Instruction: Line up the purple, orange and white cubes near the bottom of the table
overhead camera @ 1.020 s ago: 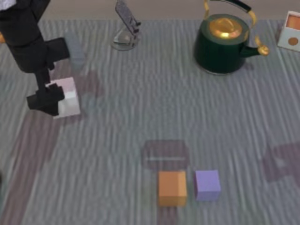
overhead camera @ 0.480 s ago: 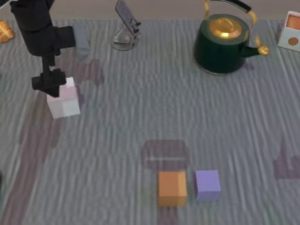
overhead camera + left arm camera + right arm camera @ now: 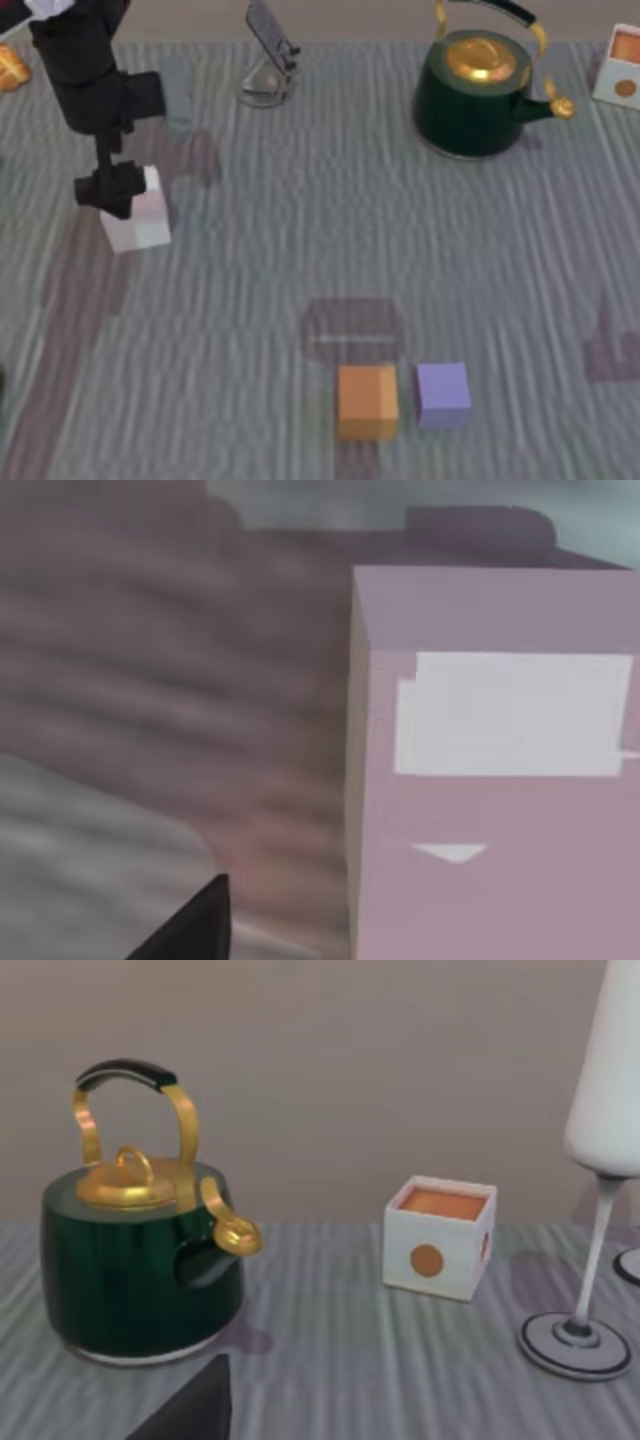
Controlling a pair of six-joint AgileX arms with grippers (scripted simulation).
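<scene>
The white cube (image 3: 140, 218) sits at the table's (image 3: 300, 230) left side, and it fills much of the left wrist view (image 3: 495, 780). My left gripper (image 3: 112, 188) hangs open over the cube's far-left edge. One dark fingertip (image 3: 195, 930) stands apart from the cube's side. The orange cube (image 3: 367, 401) and the purple cube (image 3: 442, 394) rest side by side near the bottom edge, the purple one to the right. My right arm is out of the top view; a single dark fingertip (image 3: 195, 1410) shows in its wrist view, holding nothing.
A dark green kettle (image 3: 478, 90) with a gold lid stands at the back right. A metal phone stand (image 3: 268, 62) is at the back middle, and a white box with an orange face (image 3: 622, 65) is in the far right corner. A white lamp (image 3: 590, 1330) stands beside that box.
My left gripper has moved from the white cube's left side toward the far side, onto its far-left edge. The cubes have not moved. The shadow at the right has shifted toward the edge.
</scene>
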